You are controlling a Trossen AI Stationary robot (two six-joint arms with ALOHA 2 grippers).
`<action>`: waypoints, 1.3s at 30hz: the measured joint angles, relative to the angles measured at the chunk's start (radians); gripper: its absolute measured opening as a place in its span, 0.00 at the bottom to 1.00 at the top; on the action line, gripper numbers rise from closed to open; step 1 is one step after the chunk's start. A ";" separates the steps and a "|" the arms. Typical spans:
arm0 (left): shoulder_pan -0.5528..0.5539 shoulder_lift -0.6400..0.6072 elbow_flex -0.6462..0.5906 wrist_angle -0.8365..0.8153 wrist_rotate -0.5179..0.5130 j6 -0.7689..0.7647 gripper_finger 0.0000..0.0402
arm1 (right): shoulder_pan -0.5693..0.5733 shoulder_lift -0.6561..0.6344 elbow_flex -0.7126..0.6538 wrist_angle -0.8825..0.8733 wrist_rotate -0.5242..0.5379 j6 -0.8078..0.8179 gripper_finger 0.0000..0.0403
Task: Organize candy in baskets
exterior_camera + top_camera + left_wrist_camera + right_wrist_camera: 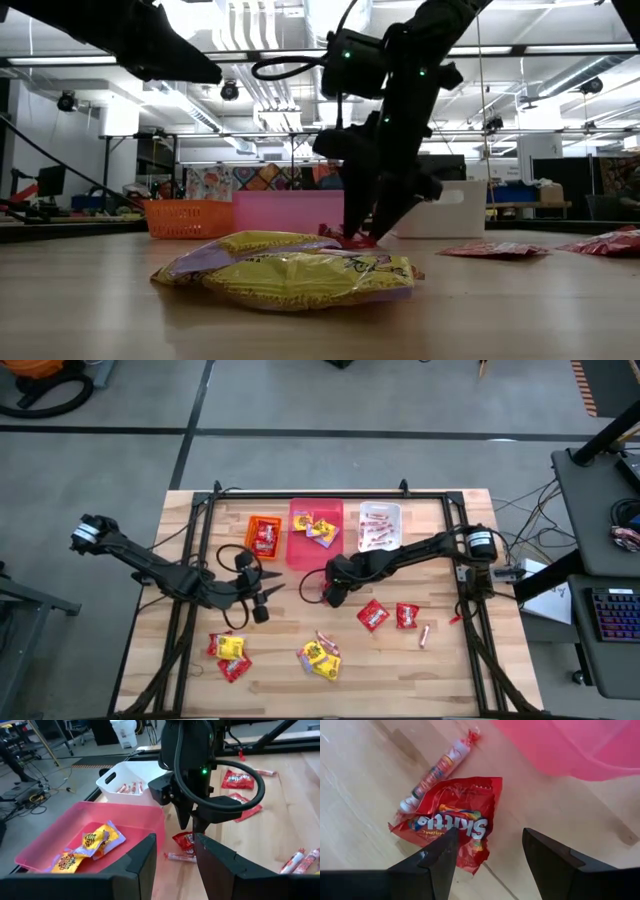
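Note:
A red candy packet (pixel 455 822) lies flat on the table just in front of the pink basket (pixel 580 745), with a thin wrapped stick (pixel 437 767) beside it. My right gripper (pixel 490 837) stands open over this packet, pointing steeply down, one finger above the packet's edge and the other over bare wood. My left gripper (pixel 175 845) is open and holds nothing; it hovers left of the right one (pixel 325 598), facing it. The pink basket (pixel 75 827) holds yellow packets, the white basket (pixel 125 780) holds sticks, and the orange basket (pixel 264 536) holds red packets. My right gripper comes at the red packet (pixel 350 238) from above with its fingers spread. I cannot tell whether the tips touch the packet or the table.
Loose candy lies on the near half of the table: red packets (pixel 373 614) (pixel 407 615), sticks, and yellow packets (pixel 320 658) (pixel 230 650). A dark frame (pixel 470 600) borders the work area. The three baskets stand in a row at the far side.

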 joint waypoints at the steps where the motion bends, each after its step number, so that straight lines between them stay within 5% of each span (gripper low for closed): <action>1: 0.000 0.005 0.000 0.003 0.000 0.000 0.29 | 0.000 0.002 0.000 0.002 0.001 0.000 0.53; 9: 0.000 0.048 0.000 0.034 -0.002 -0.007 0.29 | 0.000 0.007 -0.006 0.024 0.016 -0.040 0.46; 21: 0.000 0.046 0.000 0.060 -0.050 -0.147 0.29 | 0.005 0.005 -0.061 0.149 0.018 -0.112 0.05; 32: -0.001 0.036 0.000 0.138 0.147 -0.141 0.29 | 0.069 -0.118 -0.065 0.135 0.019 -0.240 0.02; 39: 0.000 0.036 -0.018 0.198 0.107 -0.119 0.29 | 0.155 -0.168 -0.065 0.217 0.237 -0.333 0.02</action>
